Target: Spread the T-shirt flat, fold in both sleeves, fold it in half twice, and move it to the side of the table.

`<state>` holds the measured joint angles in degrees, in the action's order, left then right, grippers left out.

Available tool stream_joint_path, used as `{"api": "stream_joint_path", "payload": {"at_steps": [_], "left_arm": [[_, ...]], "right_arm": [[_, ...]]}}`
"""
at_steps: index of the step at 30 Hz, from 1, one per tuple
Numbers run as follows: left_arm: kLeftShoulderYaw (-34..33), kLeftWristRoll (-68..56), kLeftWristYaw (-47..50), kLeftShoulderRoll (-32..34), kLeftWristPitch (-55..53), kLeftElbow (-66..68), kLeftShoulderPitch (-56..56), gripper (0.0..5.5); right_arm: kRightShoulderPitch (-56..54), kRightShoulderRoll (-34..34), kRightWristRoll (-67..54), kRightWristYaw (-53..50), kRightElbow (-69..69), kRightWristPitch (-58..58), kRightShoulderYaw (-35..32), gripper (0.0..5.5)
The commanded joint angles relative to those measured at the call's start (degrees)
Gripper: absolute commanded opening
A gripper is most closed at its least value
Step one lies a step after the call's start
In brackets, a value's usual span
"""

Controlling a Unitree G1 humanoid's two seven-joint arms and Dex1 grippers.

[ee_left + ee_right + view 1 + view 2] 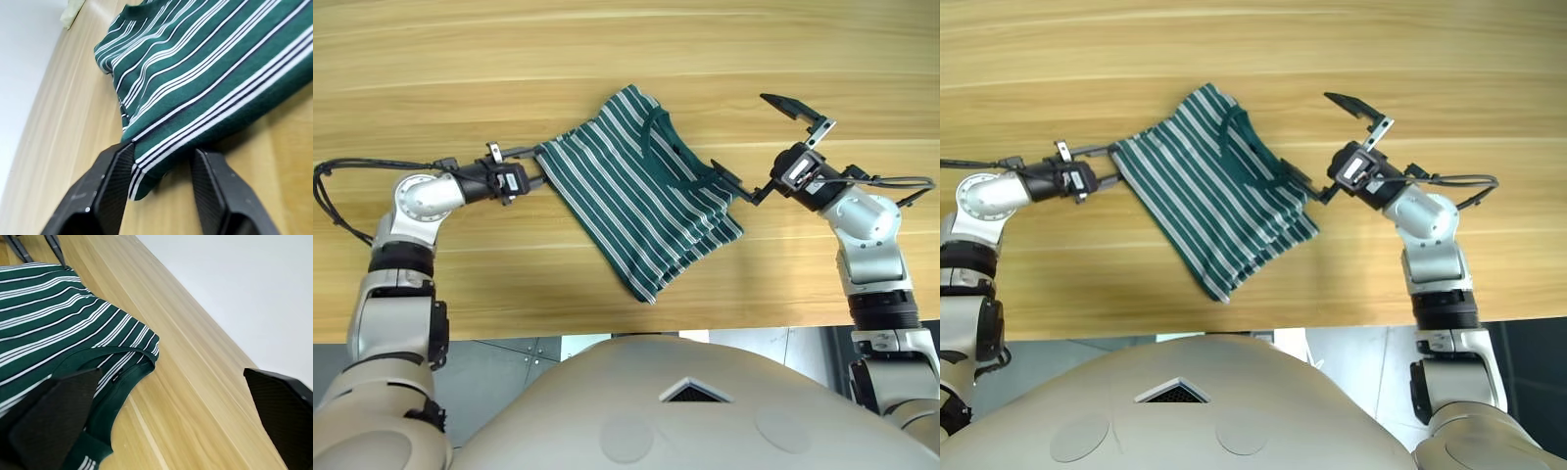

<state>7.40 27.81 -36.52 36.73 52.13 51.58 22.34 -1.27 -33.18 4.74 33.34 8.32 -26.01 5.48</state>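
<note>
A dark green T-shirt (636, 186) with white stripes lies folded into a slanted, roughly rectangular bundle in the middle of the wooden table (607, 49), its collar facing up. My left gripper (536, 164) sits low at the shirt's left corner. It is open, and the fabric corner (146, 181) lies loosely between its fingers. My right gripper (759, 142) is wide open at the shirt's right edge. One finger (729, 181) rests by the collar side of the shirt (49, 308); the other finger (793, 106) points up and away over bare wood.
The table's front edge (607, 333) runs just below the shirt's lowest corner, with grey floor beyond it. Bare wood stretches behind and to both sides of the shirt. A small pale object (73, 12) lies at the table's far end.
</note>
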Motion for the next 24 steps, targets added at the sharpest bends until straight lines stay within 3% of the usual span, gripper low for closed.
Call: {"api": "stream_joint_path", "payload": {"at_steps": [1, 11, 17, 24], "left_arm": [[8.5, 12.7, 13.5, 1.3, -4.9, 5.5, 4.0, 2.05], [18.1, 16.3, 26.6, -5.8, -8.6, 17.4, 18.0, 2.05], [18.8, 14.9, 29.9, -7.0, -12.2, 22.0, 22.7, 2.05], [21.3, 18.0, 39.7, -6.1, -18.7, 23.9, 27.1, 2.05]], "right_arm": [[-2.0, -2.3, 11.7, -5.5, 7.0, 2.5, 2.5, 5.36], [-2.5, -2.0, 18.5, -7.5, 9.4, 3.2, 8.3, 5.36], [9.0, -7.8, 4.9, 3.4, -7.8, -1.8, 9.0, 5.36], [11.7, -9.0, 1.8, 5.7, -10.7, -1.5, 7.0, 5.36]]}}
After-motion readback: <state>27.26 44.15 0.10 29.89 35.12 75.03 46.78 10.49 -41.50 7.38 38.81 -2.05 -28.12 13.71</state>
